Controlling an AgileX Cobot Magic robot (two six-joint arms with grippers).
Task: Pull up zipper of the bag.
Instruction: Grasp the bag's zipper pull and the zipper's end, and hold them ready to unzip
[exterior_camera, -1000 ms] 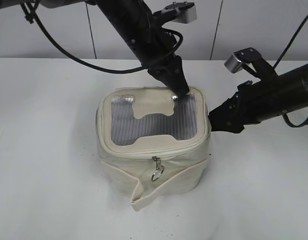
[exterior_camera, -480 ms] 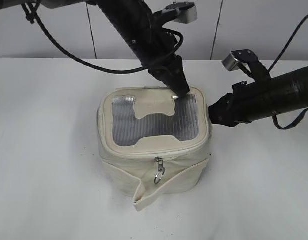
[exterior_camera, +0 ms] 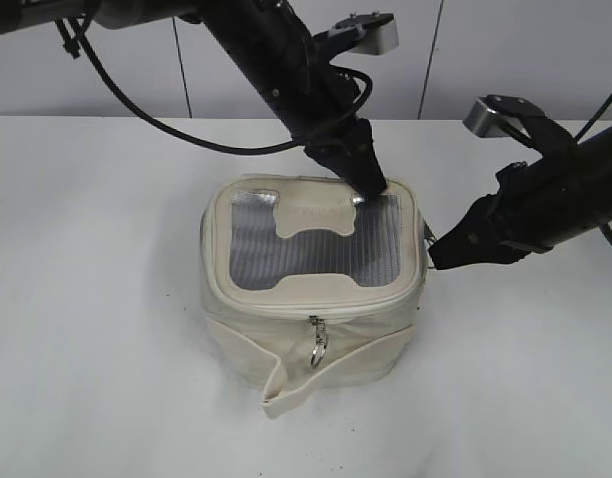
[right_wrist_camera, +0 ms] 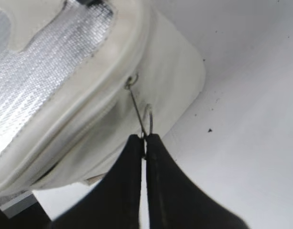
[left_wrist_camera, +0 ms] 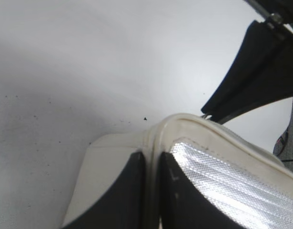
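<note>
The cream bag (exterior_camera: 370, 334) stands in the middle of the table, its grey mesh window (exterior_camera: 315, 249) facing up. My left gripper (exterior_camera: 370, 189) is shut on the bag's top rim at the back right corner; the rim (left_wrist_camera: 152, 152) runs between its two fingers. My right gripper (exterior_camera: 435, 257) is at the bag's right side, shut on a silver zipper pull (right_wrist_camera: 147, 117) that hangs from the zipper track (right_wrist_camera: 132, 82). The zipper (exterior_camera: 286, 304) runs round the rim. A second pull with a round ring (exterior_camera: 316, 344) hangs at the front. The loose strap (exterior_camera: 296, 386) lies at the front.
The white table (exterior_camera: 97, 299) surrounds the bag. A pale wall with vertical seams (exterior_camera: 485, 50) stands behind it. Black cables (exterior_camera: 136, 110) hang from the left arm over the back of the table.
My right gripper has moved right and a little down, away from the bag's side, with the pull in it. The bag and my left gripper have shifted slightly right.
</note>
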